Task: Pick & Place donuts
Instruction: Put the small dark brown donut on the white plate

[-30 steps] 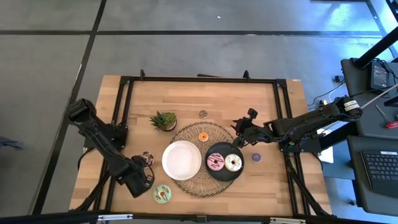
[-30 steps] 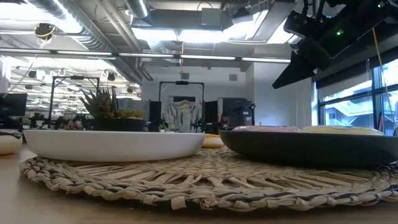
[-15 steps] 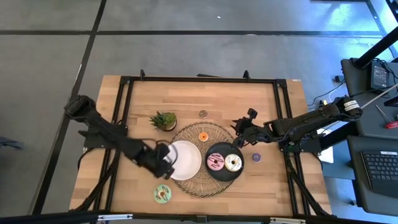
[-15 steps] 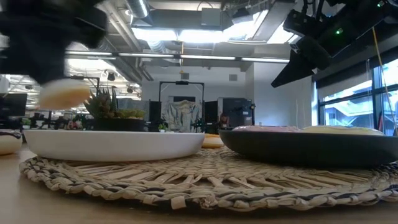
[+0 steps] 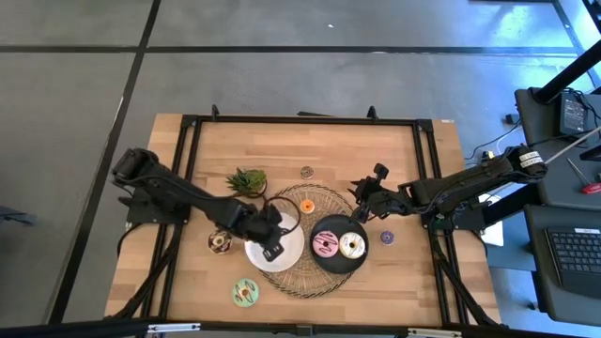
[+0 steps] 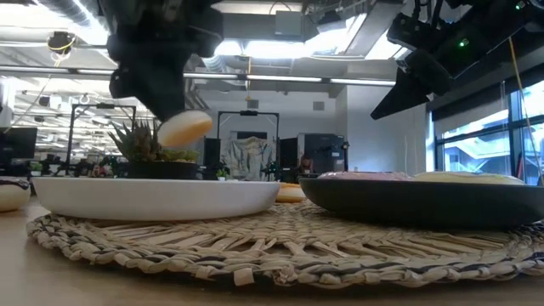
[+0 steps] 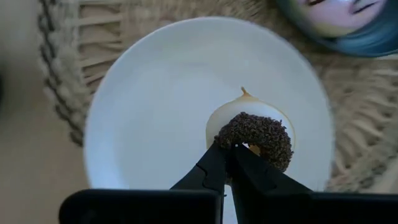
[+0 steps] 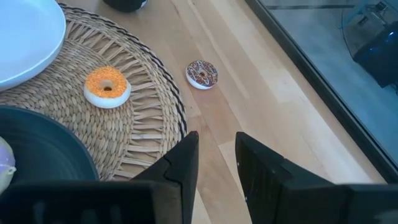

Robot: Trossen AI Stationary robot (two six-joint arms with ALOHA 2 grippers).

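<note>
My left gripper (image 7: 229, 155) hangs over the white plate (image 5: 286, 255), shut on a cream donut with brown sprinkled icing (image 7: 256, 132), which also shows in the low view as the donut (image 6: 185, 129). My right gripper (image 8: 214, 155) is open, above the table to the right of the woven mat (image 5: 310, 284). A pink donut (image 5: 326, 246) and a cream donut (image 5: 352, 246) lie on the black plate (image 5: 339, 267). An orange donut (image 5: 306, 206) lies on the mat. Purple (image 5: 387, 238), brown (image 5: 307, 172), green (image 5: 246, 292) and dark (image 5: 220, 241) donuts lie on the table. My left gripper pinches the donut's ring at one side (image 7: 231, 138) between its two fingers, coming from above. The donut is lifted clear of the white plate and hangs tilted below the fingers.
A small potted plant (image 5: 248, 181) stands on the table left of the mat's far side. The black frame rails (image 5: 188, 169) run along the table's left and right sides. Bare wood shows at the far side and the near right corner.
My left gripper has swung from the table's near left area toward the right and far side, carrying the donut, and now hangs over the white plate. The donut has come into the low view above the plate's rim.
</note>
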